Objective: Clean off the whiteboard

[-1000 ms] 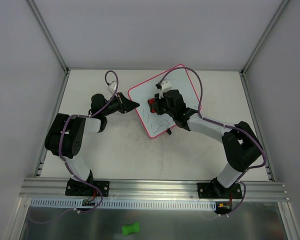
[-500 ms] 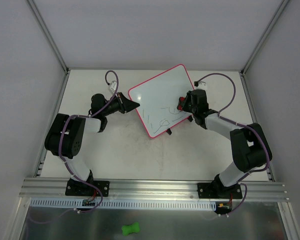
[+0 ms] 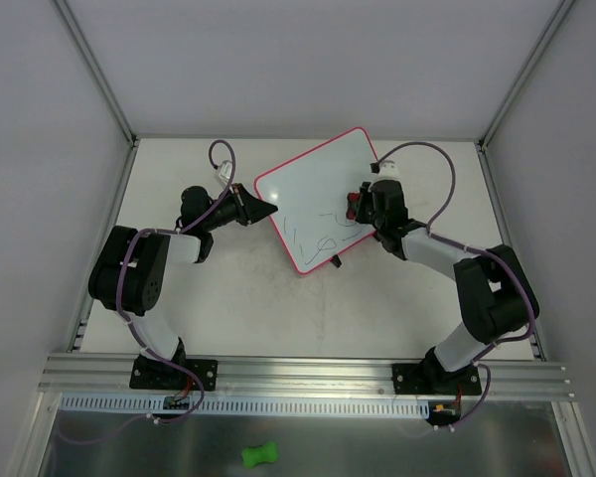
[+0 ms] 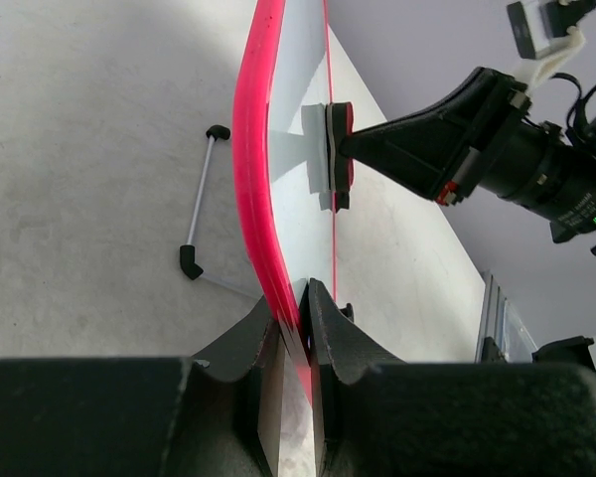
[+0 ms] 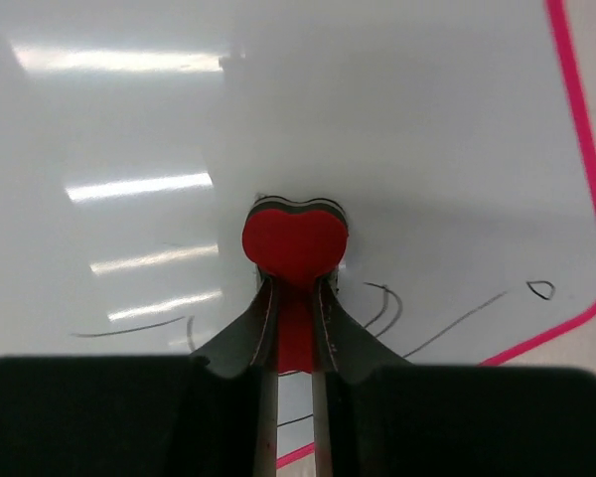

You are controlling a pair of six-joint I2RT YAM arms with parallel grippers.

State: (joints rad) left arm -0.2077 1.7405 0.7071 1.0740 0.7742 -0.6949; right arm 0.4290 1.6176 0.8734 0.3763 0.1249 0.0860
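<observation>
I judged wiping half done. My right tool (image 5: 296, 298) was closed on a red eraser (image 5: 295, 241), which pressed on the whiteboard (image 3: 318, 189) between both tools. My left tool (image 4: 300, 310) pinched its pink frame. Dark scribbles (image 3: 321, 238) just behind the eraser called for a stroke back. The bench (image 3: 228, 298) was pale and matte, with grey walls around it.

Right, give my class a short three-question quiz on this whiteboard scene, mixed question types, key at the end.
1. True or false: the left pincer clamps the pink frame of the whiteboard.
2. The right pincer holds: A a marker, B a red eraser, C a cloth.
3. Is the board wiped clean yet?
Key: 1 true; 2 B; 3 no, dark scribbles remain.
</observation>
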